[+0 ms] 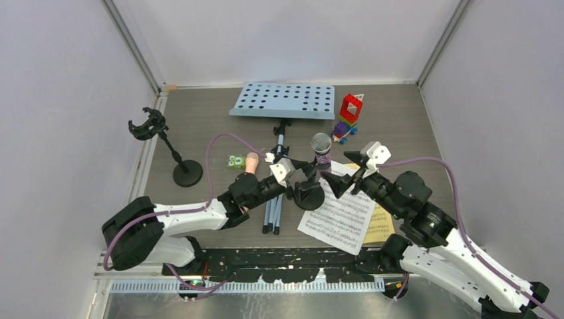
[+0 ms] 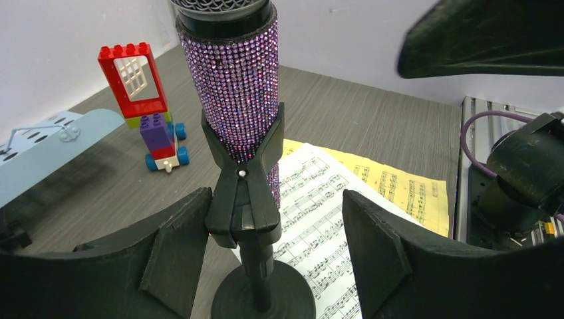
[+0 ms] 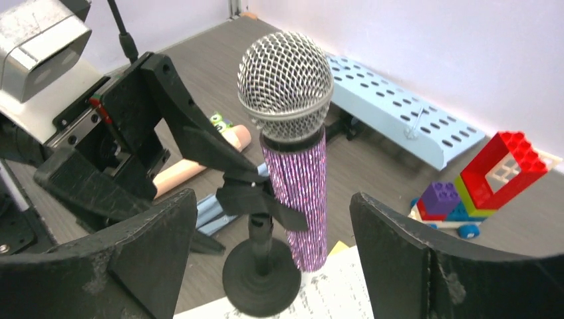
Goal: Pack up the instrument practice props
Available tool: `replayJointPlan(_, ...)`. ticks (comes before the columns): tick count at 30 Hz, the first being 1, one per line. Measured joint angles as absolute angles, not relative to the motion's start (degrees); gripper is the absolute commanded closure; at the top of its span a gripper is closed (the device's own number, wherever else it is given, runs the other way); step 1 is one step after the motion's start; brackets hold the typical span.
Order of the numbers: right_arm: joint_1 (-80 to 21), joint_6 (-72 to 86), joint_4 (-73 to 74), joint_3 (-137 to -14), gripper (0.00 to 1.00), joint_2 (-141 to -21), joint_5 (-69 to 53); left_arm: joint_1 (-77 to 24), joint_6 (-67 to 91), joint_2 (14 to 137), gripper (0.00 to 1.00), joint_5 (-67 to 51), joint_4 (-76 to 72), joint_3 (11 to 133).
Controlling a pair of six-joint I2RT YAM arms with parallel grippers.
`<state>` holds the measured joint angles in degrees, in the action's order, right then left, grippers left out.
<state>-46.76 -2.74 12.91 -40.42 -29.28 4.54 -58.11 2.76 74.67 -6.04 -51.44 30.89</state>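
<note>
A purple glitter microphone (image 1: 321, 151) stands upright in a black round-based mic holder (image 1: 309, 197) at the table's middle. The holder's base rests partly on the white score sheet (image 1: 338, 214), which lies over the yellow score sheet (image 1: 381, 226). My left gripper (image 2: 269, 259) is open around the holder's clip (image 2: 243, 199); its left finger is almost touching the clip and its right finger stands apart. My right gripper (image 3: 273, 259) is open from the other side, with the microphone (image 3: 296, 179) and the holder (image 3: 261, 276) ahead of its fingertips. A peach microphone (image 1: 251, 161) lies flat. The pale-blue music rack (image 1: 284, 100) lies behind.
A second black mic holder (image 1: 186, 173) stands at the left without a microphone. The rack's folded tripod legs (image 1: 275, 209) lie beside my left gripper. A small green block (image 1: 234, 161) sits by the peach microphone. A colourful toy brick car (image 1: 349, 116) stands at the back right. Walls enclose three sides.
</note>
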Motion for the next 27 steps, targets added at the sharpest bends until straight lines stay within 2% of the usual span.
replayJointPlan(4, -46.8, -5.6, 4.3, -37.9, 0.22, -31.9, 4.5, -58.1, 2.8, 74.7, 0.28, -6.0, -51.7, 30.6)
replayJointPlan(18, -46.8, -10.8, -7.7, -36.1, 0.22, -40.5, 4.6, -58.2, 2.7, 76.6, 0.23, -6.1, -53.7, 30.6)
replayJointPlan(27, -46.8, -12.8, -10.9, -34.1, 0.38, -42.4, 6.9, -58.2, 2.5, 76.6, 0.25, -6.0, -53.6, 30.6)
